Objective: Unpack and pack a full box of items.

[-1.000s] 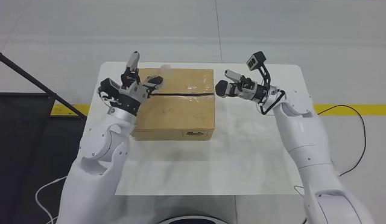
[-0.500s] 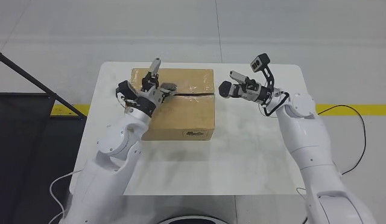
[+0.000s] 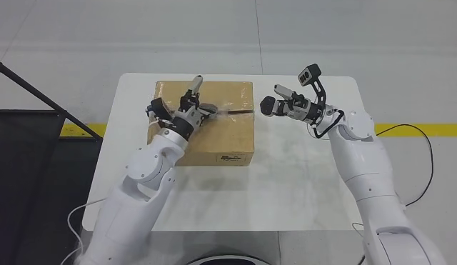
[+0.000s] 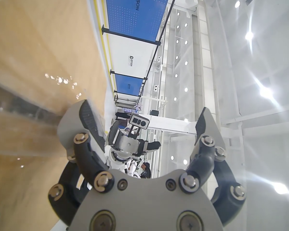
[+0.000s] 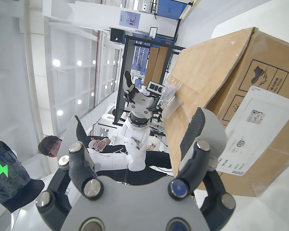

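Brown cardboard box (image 3: pixel 227 135) sits on the white table (image 3: pixel 300 179), toward the table's far-left part. Top flaps are closed and meet at a centre seam (image 3: pixel 243 111), so contents are hidden and can't be told. Clear tape (image 5: pixel 168 95) runs along the seam; it is crumpled and lifted into a bunch near mid-seam, the rest lying glossy on the cardboard. White label (image 5: pixel 254 131) is stuck on the box side facing the right arm, w/ printed handling marks next to it.

Left gripper (image 3: pixel 202 98) is over the box top, at the seam, just beside the bunched tape. Its claw is released, jaws spread wide, nothing between them. In the left wrist view one finger pad (image 4: pixel 91 121) lies against the box top by the tape edge; the other finger is up in the air, off the box.

Right gripper (image 3: pixel 272 98) hangs off the box's right side, near the seam end, close to the box but not touching it. Claw also released, jaws wide apart, nothing held. Right wrist view has the box corner just past one fingertip (image 5: pixel 195 126).
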